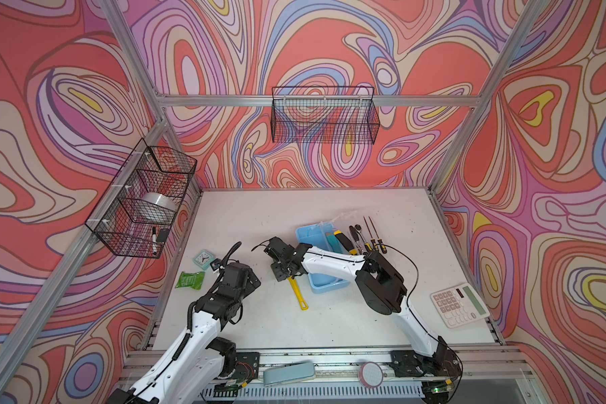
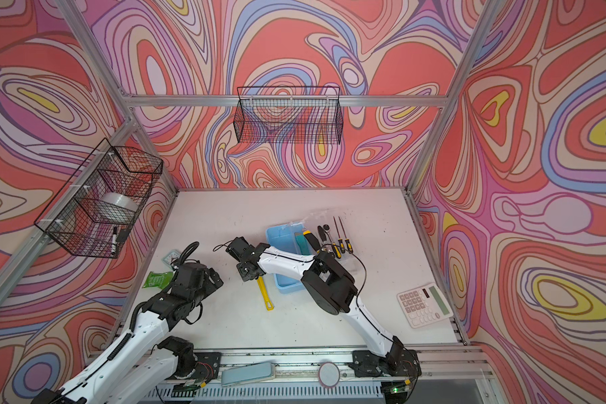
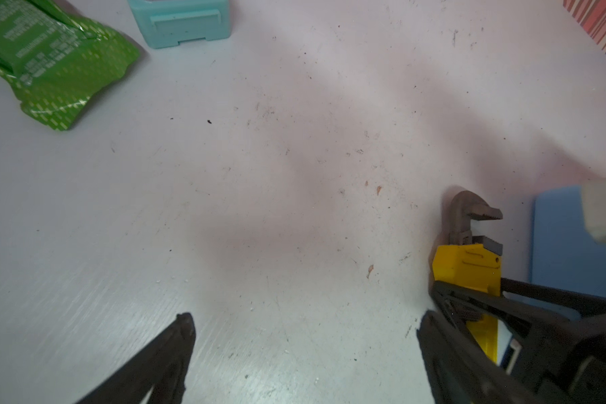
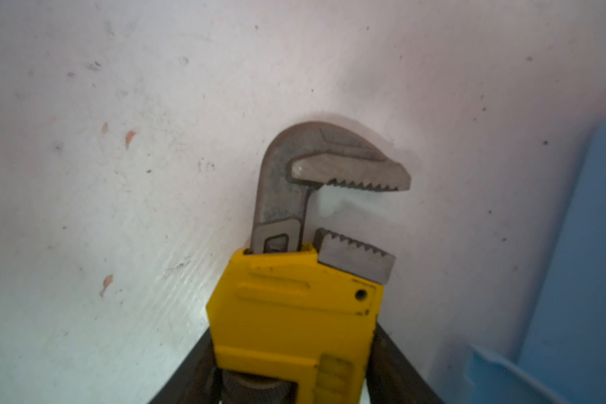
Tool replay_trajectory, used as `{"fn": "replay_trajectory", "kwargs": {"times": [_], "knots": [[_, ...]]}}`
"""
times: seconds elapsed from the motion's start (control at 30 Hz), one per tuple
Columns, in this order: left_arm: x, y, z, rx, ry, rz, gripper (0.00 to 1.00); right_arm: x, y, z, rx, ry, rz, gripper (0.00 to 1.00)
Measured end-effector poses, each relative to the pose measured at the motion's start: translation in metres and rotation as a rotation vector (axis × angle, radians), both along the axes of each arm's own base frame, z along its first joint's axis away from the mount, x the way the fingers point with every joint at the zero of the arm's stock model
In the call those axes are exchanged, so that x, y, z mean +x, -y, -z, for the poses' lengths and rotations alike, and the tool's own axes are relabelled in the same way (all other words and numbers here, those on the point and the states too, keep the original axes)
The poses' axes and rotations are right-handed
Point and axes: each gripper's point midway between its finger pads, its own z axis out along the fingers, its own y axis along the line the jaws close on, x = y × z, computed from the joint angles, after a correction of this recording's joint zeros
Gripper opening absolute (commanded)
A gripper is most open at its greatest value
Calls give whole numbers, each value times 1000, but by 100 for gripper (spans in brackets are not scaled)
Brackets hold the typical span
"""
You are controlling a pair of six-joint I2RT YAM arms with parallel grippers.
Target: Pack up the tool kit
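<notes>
Top views show the kit [image 1: 321, 257] lying open mid-table, slightly right of centre, its clear lid [image 1: 343, 218] thrown back on the far side. A teal-handled tool [image 1: 330, 239] and a yellow-and-black one [image 1: 342, 239] look to sit at its far right edge, though whether inside or on the rim I cannot tell. Pliers [image 1: 355, 238] and two screwdrivers [image 1: 375, 236] lie on the table just right of the box, so packing seems barely begun.

The right gripper [image 1: 287, 271] has its jaws clamped on the yellow body of the wrench [image 4: 294, 307], just behind the grey head; the handle [image 1: 300, 293] trails toward the near edge, and from above it looks to rest on the table. The wrench sits just left of the box, whose near-left wall stands between it and the tray, so I judge a lift over that wall comes next.

The left gripper [image 3: 305, 325] hovers with jaws wide apart and empty over bare table, near the wrench's head. A green packet [image 1: 189, 280] and a clock [image 1: 203, 259] lie at far left, a calculator [image 1: 459, 309] near right, all well apart from the box. Open table lies far and near of the kit.
</notes>
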Motion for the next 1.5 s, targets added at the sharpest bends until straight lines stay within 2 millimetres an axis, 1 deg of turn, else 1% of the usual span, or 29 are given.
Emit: {"fn": "replay_trajectory", "kwargs": {"times": [0.23, 0.57, 0.6, 0.73, 0.77, 1.27, 1.5], "knots": [[-1, 0, 1, 1, -3, 0, 100, -6, 5, 0, -20, -26, -6, 0], [-3, -1, 5, -4, -1, -6, 100, -9, 9, -1, -33, -38, -7, 0], [-3, -1, 5, -4, -2, -6, 100, -9, 9, 0, -33, -38, -7, 1], [-4, -1, 5, -4, -1, -6, 100, -9, 9, 0, -32, -39, -1, 36], [-4, -1, 5, -5, 1, -6, 100, -9, 9, 0, -31, -39, 0, 39], [-5, -2, 7, -3, -3, -6, 100, -3, 7, 1, -34, -26, 27, 66], [-5, -2, 7, -5, 2, -6, 100, 5, 5, 4, -40, 5, 44, 74]]}}
